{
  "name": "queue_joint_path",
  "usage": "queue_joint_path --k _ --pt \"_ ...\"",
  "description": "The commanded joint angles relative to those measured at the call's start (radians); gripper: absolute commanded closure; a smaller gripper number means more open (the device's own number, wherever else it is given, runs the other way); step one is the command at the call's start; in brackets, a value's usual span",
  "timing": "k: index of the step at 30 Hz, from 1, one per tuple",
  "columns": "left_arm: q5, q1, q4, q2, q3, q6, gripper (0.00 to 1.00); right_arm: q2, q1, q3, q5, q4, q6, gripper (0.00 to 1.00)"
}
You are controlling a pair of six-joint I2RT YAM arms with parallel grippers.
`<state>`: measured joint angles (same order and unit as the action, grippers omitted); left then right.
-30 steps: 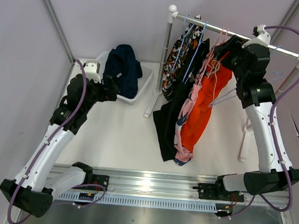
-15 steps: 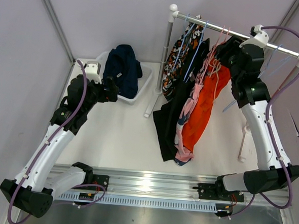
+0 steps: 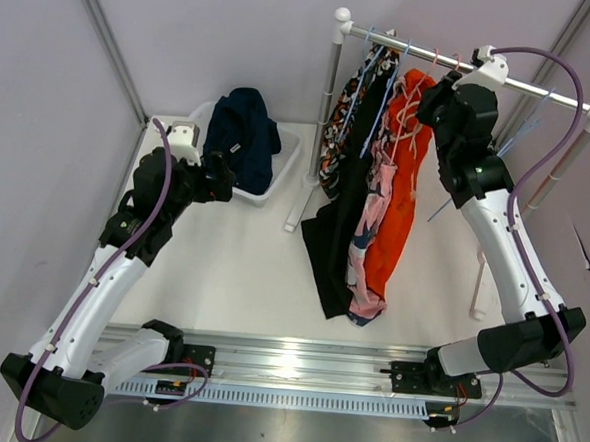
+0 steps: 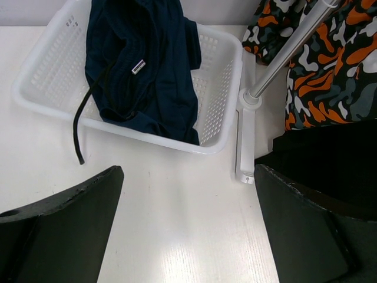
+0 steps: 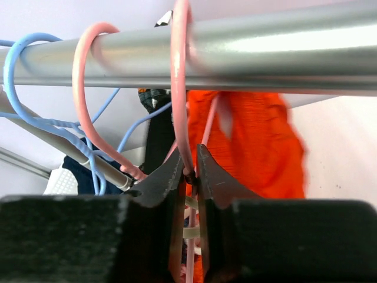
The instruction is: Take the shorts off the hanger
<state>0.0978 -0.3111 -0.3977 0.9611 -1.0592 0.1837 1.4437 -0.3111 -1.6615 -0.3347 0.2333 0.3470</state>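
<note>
Orange-red shorts (image 3: 400,177) hang on a pink hanger (image 5: 180,88) from the metal rail (image 3: 455,63), beside pink printed shorts (image 3: 368,225), black shorts (image 3: 336,234) and blotch-pattern shorts (image 3: 348,114). My right gripper (image 3: 445,90) is up at the rail, shut on the pink hanger's neck just below the rail (image 5: 189,174). Navy shorts (image 3: 243,128) lie in the white basket (image 3: 278,170), also seen in the left wrist view (image 4: 141,65). My left gripper (image 3: 221,176) is open and empty over the table beside the basket (image 4: 188,230).
The rack's left post (image 3: 327,103) stands on a white foot (image 4: 245,135) next to the basket. A second post (image 3: 570,148) holds the rail's right end. Blue hangers (image 5: 23,76) and another pink hanger (image 5: 88,106) also hook over the rail. A wall closes the left side.
My right gripper has moved left along the rail with the pink hanger. The orange-red shorts have swung left with it. The left arm has not moved.
</note>
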Motion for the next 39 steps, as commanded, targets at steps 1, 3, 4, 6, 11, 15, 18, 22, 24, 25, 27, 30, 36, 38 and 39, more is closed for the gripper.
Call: queue_joint_path --k 1,3,4,6,11,15,18,22,24,25,27,30,36,38,39 --pt "-0.023 0.000 0.033 -0.010 0.004 0.005 0.01 -0.011 -0.006 -0.011 -0.038 -0.014 -0.002 0.95" --pt "-0.039 0.000 0.037 -0.015 0.004 -0.003 0.01 -0.022 -0.009 -0.009 -0.056 -0.002 -0.003 1.00" --pt "-0.056 0.000 0.042 -0.018 0.007 -0.007 0.01 -0.037 -0.010 -0.009 -0.059 0.001 -0.006 1.00" --pt "-0.154 -0.005 0.077 -0.031 0.010 -0.019 0.01 -0.055 -0.010 -0.009 -0.066 0.015 -0.011 1.00" --pt "-0.296 -0.106 0.100 -0.048 -0.065 -0.041 0.01 -0.147 -0.011 0.000 -0.098 0.046 -0.035 1.00" --pt "-0.319 -0.254 0.099 0.001 -0.192 -0.027 0.01 -0.201 -0.011 0.006 -0.139 0.061 -0.062 1.00" --pt "-0.348 -0.354 0.123 0.048 -0.254 -0.007 0.01 -0.232 -0.010 0.008 -0.159 0.083 -0.071 1.00" --pt "-0.420 -0.494 0.236 0.120 -0.285 -0.004 0.01 -0.275 -0.010 0.023 -0.171 0.107 -0.069 1.00" --pt "-0.441 -0.586 0.270 0.181 -0.292 -0.003 0.01 -0.298 -0.010 0.034 -0.178 0.115 -0.066 1.00" --pt "-0.460 -0.646 0.301 0.226 -0.301 -0.007 0.01 -0.302 -0.010 0.042 -0.176 0.121 -0.065 1.00" --pt "-0.474 -0.704 0.339 0.273 -0.303 -0.006 0.01 -0.312 -0.010 0.046 -0.175 0.133 -0.056 1.00" --pt "-0.404 -0.822 0.375 0.367 -0.318 -0.033 0.01 -0.316 -0.011 0.051 -0.161 0.147 -0.043 1.00" --pt "-0.273 -0.936 0.359 0.533 -0.424 -0.089 0.01 -0.333 -0.011 0.059 -0.155 0.167 -0.031 1.00" --pt "-0.218 -0.947 0.344 0.560 -0.473 -0.102 0.01 -0.341 -0.011 0.059 -0.152 0.170 -0.029 1.00" --pt "-0.201 -0.950 0.342 0.571 -0.479 -0.107 0.01 -0.344 -0.010 0.062 -0.152 0.173 -0.029 1.00"
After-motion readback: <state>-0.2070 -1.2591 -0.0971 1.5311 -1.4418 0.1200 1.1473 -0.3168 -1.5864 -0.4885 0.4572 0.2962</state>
